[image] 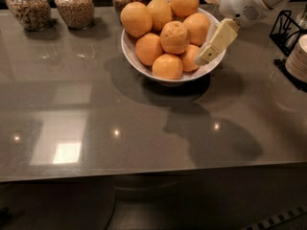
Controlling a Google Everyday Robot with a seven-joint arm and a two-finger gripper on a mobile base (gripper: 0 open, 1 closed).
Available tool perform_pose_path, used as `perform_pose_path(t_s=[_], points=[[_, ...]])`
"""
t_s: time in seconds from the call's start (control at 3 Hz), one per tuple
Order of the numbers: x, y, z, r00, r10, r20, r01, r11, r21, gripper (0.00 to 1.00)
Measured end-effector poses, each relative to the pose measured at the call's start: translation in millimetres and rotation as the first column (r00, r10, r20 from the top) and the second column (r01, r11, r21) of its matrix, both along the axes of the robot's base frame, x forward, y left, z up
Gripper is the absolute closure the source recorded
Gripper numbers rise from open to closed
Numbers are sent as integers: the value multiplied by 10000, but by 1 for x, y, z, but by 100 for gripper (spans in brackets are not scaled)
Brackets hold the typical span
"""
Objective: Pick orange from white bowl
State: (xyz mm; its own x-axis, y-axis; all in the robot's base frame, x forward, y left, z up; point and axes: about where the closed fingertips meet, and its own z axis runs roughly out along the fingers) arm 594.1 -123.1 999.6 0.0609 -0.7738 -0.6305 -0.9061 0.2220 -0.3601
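The white bowl stands at the back middle of the grey counter, piled with several oranges. The orange, duller and browner with dark speckles, sits on top near the middle of the pile, among brighter smooth oranges. My gripper comes in from the upper right on a white arm and hangs over the bowl's right rim, just right of the pile and close to the speckled orange. It holds nothing that I can see.
Three glass jars of grain stand along the back left. A black wire rack and a stack of plates sit at the right edge. The counter's front edge runs across the lower part.
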Motion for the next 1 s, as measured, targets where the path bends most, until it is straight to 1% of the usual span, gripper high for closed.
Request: perform_pose_path(t_s=[0.33,0.67,1.0], points=[[24,13,-5,9934,966,612,-936,9944,-501,0],[38,24,-12,9766,1936,934,-1824,9763,-1164,13],[46,34,-20,9562,2746,1013,-2541,9507,-1777,27]])
